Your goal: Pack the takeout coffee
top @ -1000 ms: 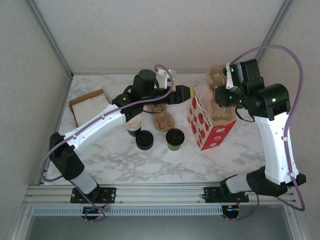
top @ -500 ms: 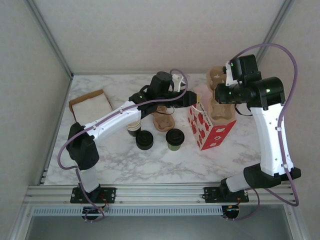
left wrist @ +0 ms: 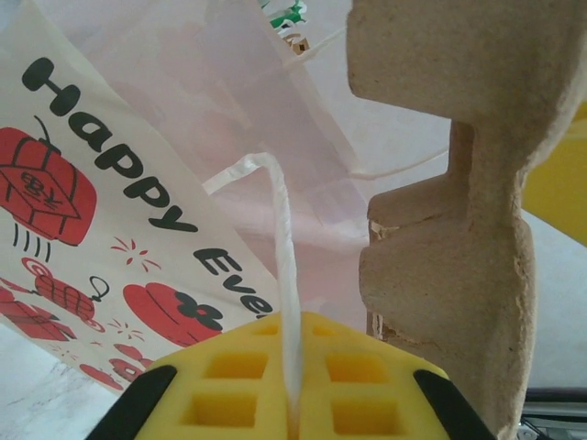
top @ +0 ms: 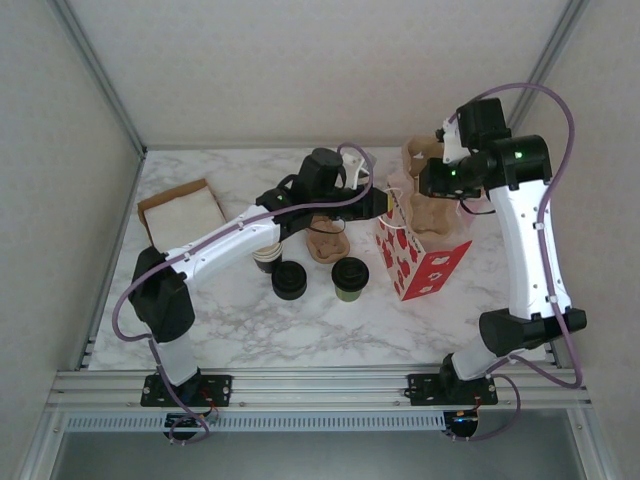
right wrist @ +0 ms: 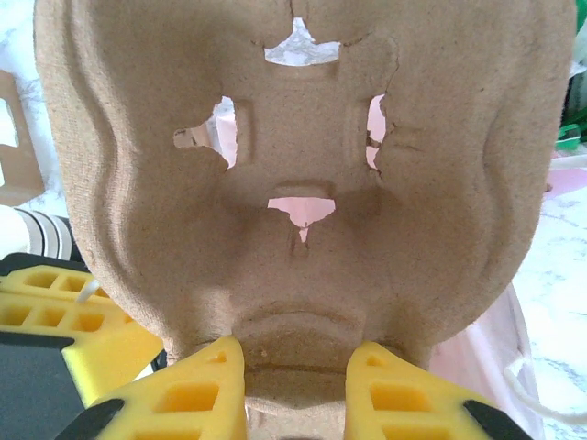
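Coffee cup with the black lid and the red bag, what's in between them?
Nothing: in the top view, just bare marble table lies between the takeout coffee and the bag.

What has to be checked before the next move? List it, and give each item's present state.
1. Check left hand is shut on the handle: ok.
2. Check right hand grips the cardboard tray: ok.
3. Check bag stands with its mouth open: ok.
4. Check tray rests on the bag's bottom: cannot tell.
5. Check coffee cup is upright on the table, lid on: ok.
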Tool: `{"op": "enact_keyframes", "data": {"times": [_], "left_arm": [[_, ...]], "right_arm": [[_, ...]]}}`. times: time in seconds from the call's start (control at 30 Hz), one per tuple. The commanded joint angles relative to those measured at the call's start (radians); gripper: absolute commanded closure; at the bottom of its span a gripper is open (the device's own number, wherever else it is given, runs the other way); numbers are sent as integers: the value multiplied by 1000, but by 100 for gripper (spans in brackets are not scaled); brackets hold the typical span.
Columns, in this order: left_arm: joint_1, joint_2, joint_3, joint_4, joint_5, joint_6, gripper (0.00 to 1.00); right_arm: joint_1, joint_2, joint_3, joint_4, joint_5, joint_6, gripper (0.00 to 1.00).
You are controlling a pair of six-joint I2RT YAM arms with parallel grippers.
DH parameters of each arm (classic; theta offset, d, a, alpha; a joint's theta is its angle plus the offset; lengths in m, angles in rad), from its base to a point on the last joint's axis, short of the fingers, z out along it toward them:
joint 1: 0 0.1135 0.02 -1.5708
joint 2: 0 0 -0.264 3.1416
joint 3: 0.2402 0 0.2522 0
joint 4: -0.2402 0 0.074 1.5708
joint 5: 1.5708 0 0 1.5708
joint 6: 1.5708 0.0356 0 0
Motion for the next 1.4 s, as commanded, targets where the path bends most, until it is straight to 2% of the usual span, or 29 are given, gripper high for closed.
{"op": "enact_keyframes", "data": {"times": [0.0,0.17,0.63,0.97,1.37], "left_arm": [[5,-47,-13,-10,-21,25,100],[11,-59,-29,-9,-22,29,100],[22,-62,-32,-13,-12,39,100],[30,-60,-29,-13,-8,41,100],[34,-57,-15,-20,-6,40,100]], "right_arm": [[-34,15,-13,4,-79,-20,78],[-60,37,-28,7,-116,-25,78],[-94,81,-34,19,-98,-50,80],[-92,30,-109,48,-18,-74,80],[-5,-18,-161,59,86,-100,79]]}}
